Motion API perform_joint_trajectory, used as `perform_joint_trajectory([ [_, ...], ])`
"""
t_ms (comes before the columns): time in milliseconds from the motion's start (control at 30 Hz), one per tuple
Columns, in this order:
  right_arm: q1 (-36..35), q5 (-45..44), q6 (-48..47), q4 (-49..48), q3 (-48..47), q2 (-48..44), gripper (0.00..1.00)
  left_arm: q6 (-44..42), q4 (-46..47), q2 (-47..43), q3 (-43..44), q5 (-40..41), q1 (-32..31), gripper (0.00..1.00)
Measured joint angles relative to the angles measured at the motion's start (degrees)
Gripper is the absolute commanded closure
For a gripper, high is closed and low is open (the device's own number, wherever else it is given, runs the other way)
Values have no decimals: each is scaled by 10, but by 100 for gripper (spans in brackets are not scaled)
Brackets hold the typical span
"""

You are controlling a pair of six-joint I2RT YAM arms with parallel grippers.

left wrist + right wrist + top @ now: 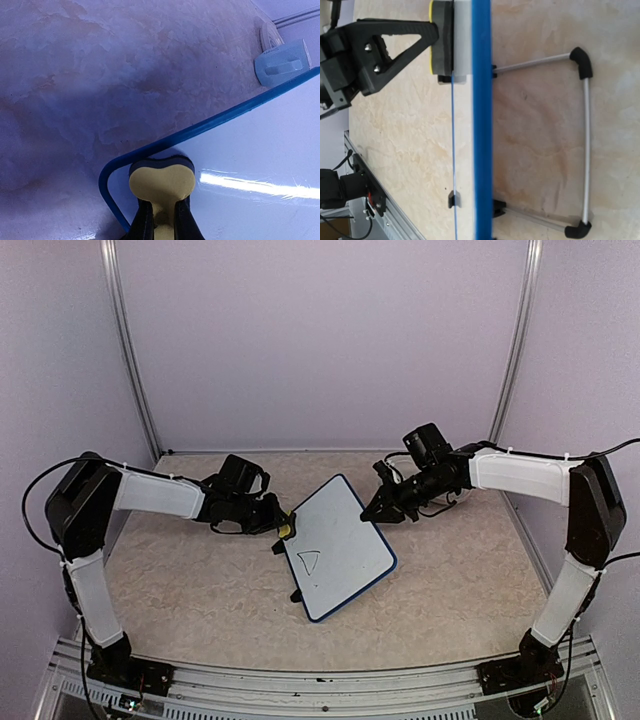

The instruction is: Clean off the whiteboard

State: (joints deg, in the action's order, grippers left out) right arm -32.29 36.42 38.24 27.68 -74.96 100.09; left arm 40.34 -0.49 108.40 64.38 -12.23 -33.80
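Observation:
The whiteboard stands tilted in the middle of the table. It has a blue rim and a black triangle scribble near its left side. My left gripper is shut on the yellow sponge eraser and presses it on the board's corner, just inside the rim. My right gripper meets the board's far right rim with its tips together on it. In the right wrist view the board is edge-on, the eraser is against its face, and my own fingers are out of view.
The board's metal stand with black feet rests on the table behind it. A pale plastic piece lies on the table beyond the board. The enclosure walls close in the back and sides.

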Motion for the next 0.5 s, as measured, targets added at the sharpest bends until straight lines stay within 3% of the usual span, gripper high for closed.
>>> perform_joint_trajectory([
  [300, 0, 2, 0, 0, 0, 0, 100, 16, 66, -18, -51, 12, -14, 100],
  [500, 0, 4, -3, 0, 0, 0, 100, 32, 120, -75, -139, 15, -69, 100],
])
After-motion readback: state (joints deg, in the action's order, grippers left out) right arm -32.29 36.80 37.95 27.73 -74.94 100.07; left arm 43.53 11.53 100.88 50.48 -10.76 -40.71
